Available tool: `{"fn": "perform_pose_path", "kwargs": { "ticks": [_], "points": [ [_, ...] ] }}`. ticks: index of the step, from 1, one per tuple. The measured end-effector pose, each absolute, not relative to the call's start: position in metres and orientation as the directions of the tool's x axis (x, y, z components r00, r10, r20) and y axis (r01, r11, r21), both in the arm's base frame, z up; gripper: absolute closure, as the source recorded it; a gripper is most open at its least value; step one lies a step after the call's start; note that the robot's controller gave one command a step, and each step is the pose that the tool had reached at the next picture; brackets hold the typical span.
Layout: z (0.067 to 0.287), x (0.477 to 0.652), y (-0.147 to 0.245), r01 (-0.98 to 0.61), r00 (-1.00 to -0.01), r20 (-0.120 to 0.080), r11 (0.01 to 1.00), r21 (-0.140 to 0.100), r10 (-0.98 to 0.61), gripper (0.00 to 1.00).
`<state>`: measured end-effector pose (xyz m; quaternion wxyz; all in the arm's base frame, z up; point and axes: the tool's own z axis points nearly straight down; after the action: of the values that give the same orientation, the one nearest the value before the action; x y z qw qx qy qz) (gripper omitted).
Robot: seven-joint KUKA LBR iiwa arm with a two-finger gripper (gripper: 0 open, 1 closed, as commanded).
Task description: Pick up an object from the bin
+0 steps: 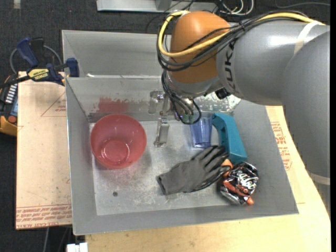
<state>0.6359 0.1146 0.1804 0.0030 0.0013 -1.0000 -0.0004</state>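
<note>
Hanging between the round pink plastic bowl [118,140] and clear blue plastic cup [200,133] is the tool [161,133]; wide or narrow, cannot tell.

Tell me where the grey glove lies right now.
In the camera view the grey glove lies on the bin floor, lower right of centre, between the pink bowl to its left and the shiny black packet to its right.
</note>
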Motion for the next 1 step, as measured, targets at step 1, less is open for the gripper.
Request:
{"fn": "perform_pose_path", "kwargs": {
  "ticks": [1],
  "points": [
    [0.1857,0.6374,0.1137,0.001,-1.0,-0.001,1.0,0.001,0.001,0.0]
  ]
}}
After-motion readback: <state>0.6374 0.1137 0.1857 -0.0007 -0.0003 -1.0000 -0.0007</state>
